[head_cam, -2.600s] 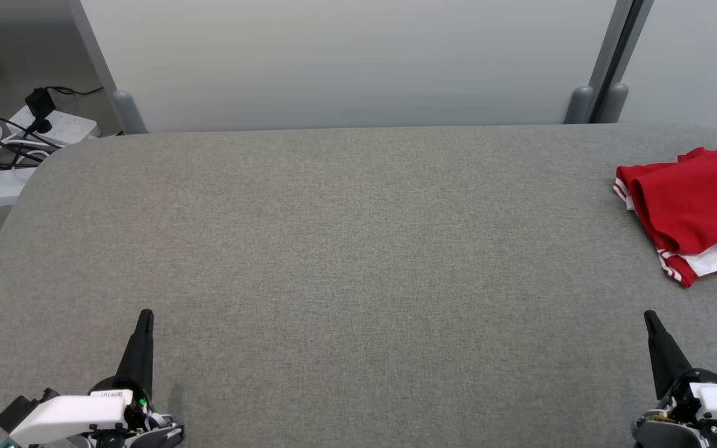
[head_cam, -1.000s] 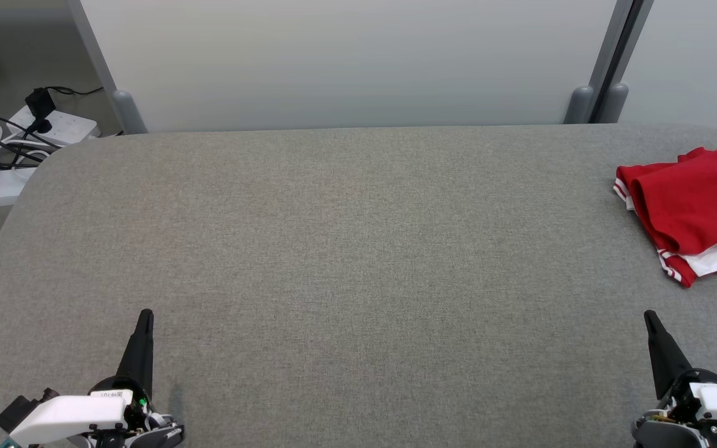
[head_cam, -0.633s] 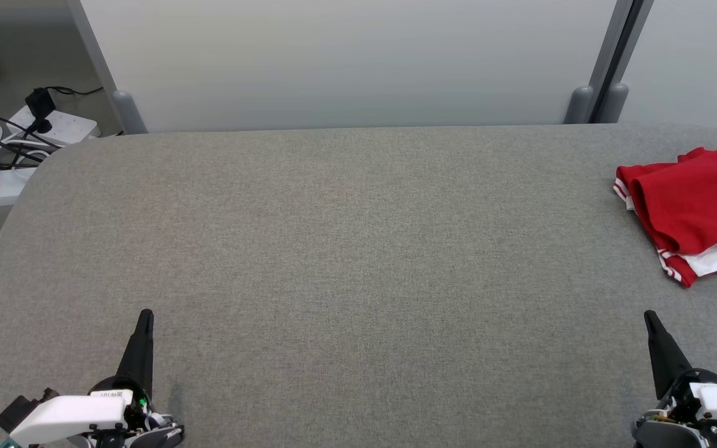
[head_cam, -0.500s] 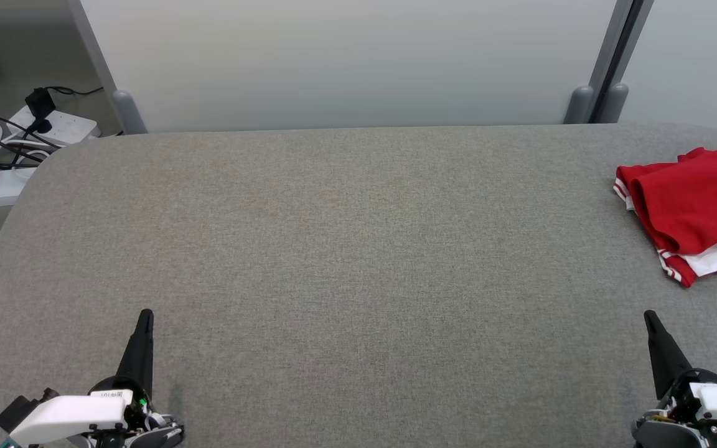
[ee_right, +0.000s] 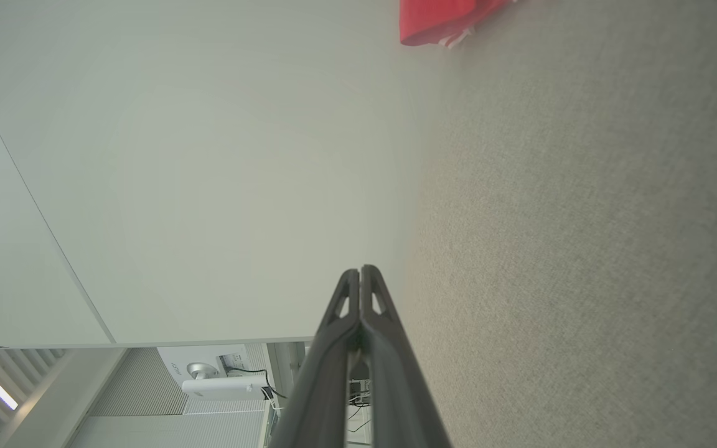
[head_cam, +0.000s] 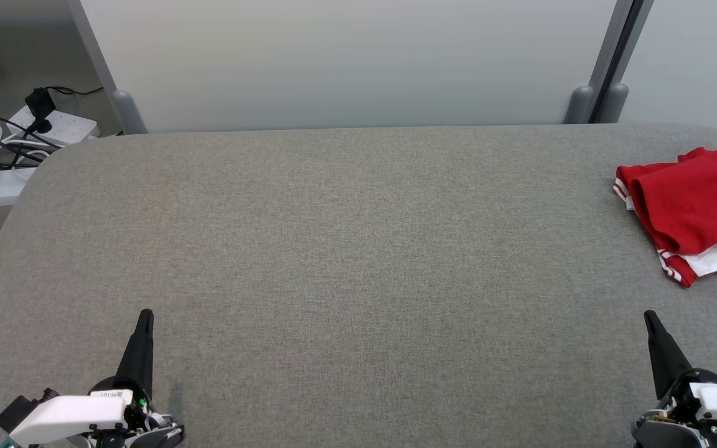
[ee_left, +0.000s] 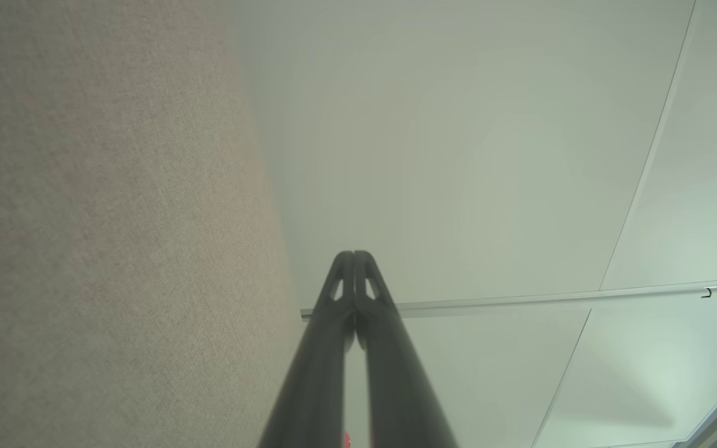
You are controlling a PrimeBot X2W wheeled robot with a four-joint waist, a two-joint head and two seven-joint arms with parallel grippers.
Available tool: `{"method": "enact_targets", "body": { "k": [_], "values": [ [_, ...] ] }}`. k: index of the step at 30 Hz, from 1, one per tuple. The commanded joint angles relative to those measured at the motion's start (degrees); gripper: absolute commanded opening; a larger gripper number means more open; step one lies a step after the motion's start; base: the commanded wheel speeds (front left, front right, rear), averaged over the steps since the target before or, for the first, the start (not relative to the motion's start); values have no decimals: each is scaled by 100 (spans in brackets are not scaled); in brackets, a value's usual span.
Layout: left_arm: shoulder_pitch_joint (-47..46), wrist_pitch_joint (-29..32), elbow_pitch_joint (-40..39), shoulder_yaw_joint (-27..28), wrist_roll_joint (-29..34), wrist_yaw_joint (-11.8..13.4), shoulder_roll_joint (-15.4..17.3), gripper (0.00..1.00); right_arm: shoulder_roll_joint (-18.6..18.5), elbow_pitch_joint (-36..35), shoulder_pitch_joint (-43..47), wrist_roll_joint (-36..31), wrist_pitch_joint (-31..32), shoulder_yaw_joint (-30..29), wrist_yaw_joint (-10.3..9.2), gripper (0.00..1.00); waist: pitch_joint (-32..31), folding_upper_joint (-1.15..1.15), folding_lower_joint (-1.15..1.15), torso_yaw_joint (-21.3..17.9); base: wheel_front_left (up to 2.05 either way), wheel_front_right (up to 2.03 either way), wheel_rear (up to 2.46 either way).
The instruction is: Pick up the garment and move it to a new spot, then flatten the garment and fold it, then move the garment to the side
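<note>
Nearest me, my left gripper [head_cam: 145, 318] sits at the near left of the table, fingers pressed together at the tips and holding nothing. My right gripper [head_cam: 649, 318] mirrors it at the near right, likewise pinched closed and empty. The grey fabric table [head_cam: 358, 249] stretches beyond them. Further out on my right, the red garment [head_cam: 688, 205] lies folded over, well apart from both grippers. Behind stand pale partition panels [head_cam: 346, 62], with power strips [head_cam: 53, 127] on the floor far left.
</note>
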Motion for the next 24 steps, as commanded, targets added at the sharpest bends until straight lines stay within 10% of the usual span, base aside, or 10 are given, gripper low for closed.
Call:
{"method": "enact_targets", "body": {
  "k": [1, 24],
  "values": [
    [-318, 35, -133, 189, -21, -47, 45, 0, -63, -168, -259, 65, 41, 86, 25, 0, 0, 0, 0, 0, 0, 0, 0],
    [-318, 35, -133, 189, -21, -47, 45, 0, -63, -168, -259, 65, 41, 87, 25, 0, 0, 0, 0, 0, 0, 0, 0]
  ]
}}
